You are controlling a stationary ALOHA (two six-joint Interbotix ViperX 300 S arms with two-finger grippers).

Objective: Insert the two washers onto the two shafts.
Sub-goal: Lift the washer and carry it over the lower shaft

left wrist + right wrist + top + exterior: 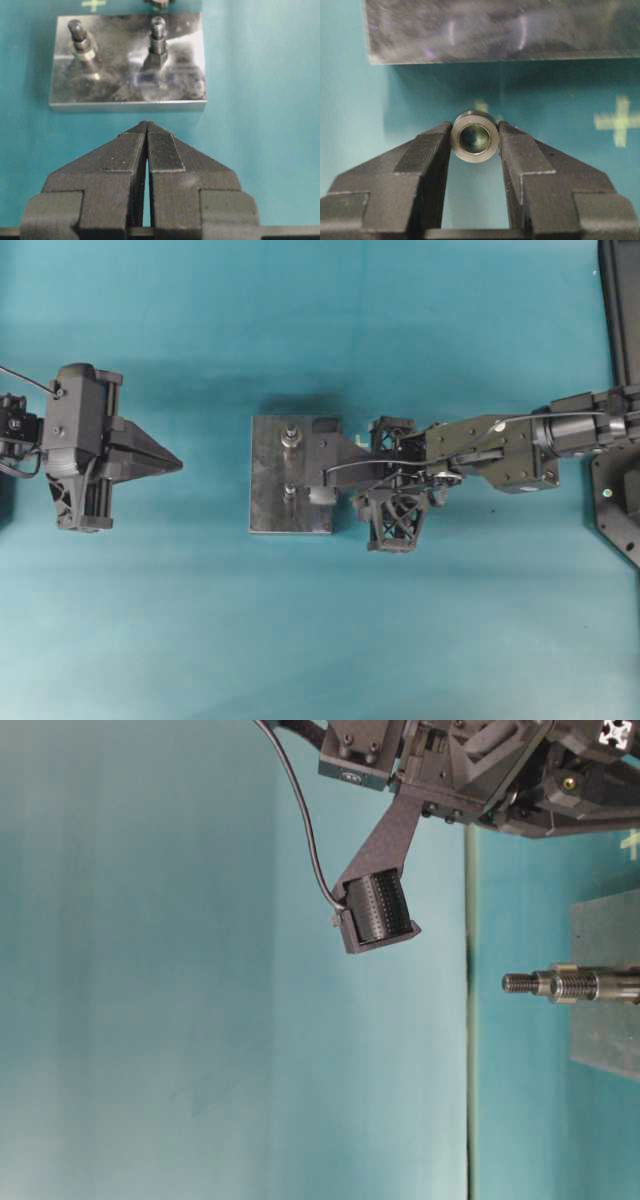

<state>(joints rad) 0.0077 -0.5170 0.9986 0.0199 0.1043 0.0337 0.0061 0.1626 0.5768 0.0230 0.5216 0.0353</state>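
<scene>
Washer (474,132) is clamped in right hand (474,137) beside the plate (495,30); left hand (146,131) is held together, slanting down.

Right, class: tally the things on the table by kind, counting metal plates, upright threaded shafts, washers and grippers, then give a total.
Metal plates: 1, the plate
Threaded shafts: 2, the left shaft and the right shaft as the left wrist view shows them
Washers: 2, the washer between the right gripper's fingers and the one on the left shaft
Grippers: 2, the left gripper and the right gripper
Total: 7
</scene>
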